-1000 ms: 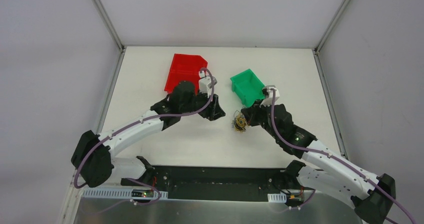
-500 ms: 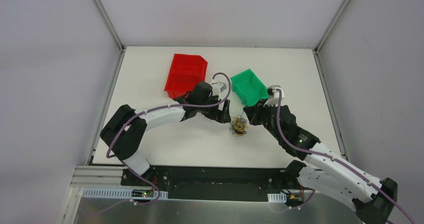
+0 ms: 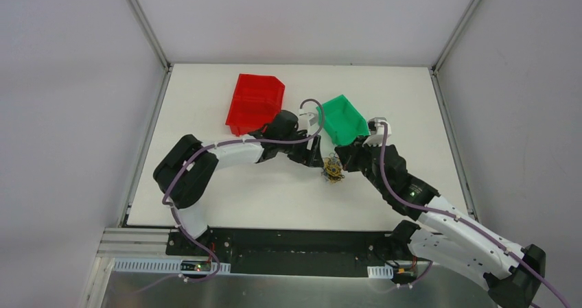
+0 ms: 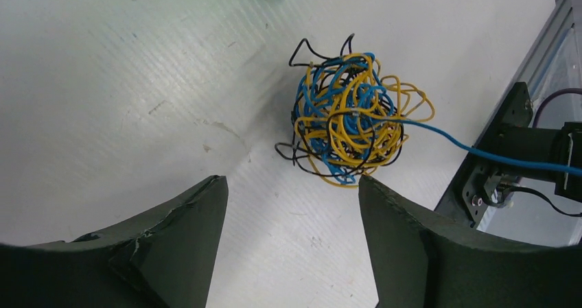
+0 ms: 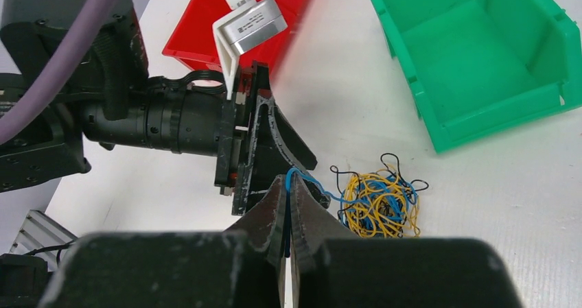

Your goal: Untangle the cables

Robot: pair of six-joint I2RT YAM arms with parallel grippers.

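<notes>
Now: left gripper (image 4: 292, 182) jaws spread wide, holding nothing; cables (image 4: 346, 119) in clump on table (image 4: 137, 81) just ahead of its fingertips, untouched; right gripper (image 5: 288, 184) pinched shut on blue strand (image 5: 312, 184) trailing from clump just beyond its tips.

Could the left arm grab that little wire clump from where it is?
Probably yes. The left end effector is open, and the clump lies just ahead of it with nothing between. The right end effector pinches one blue wire.
</notes>
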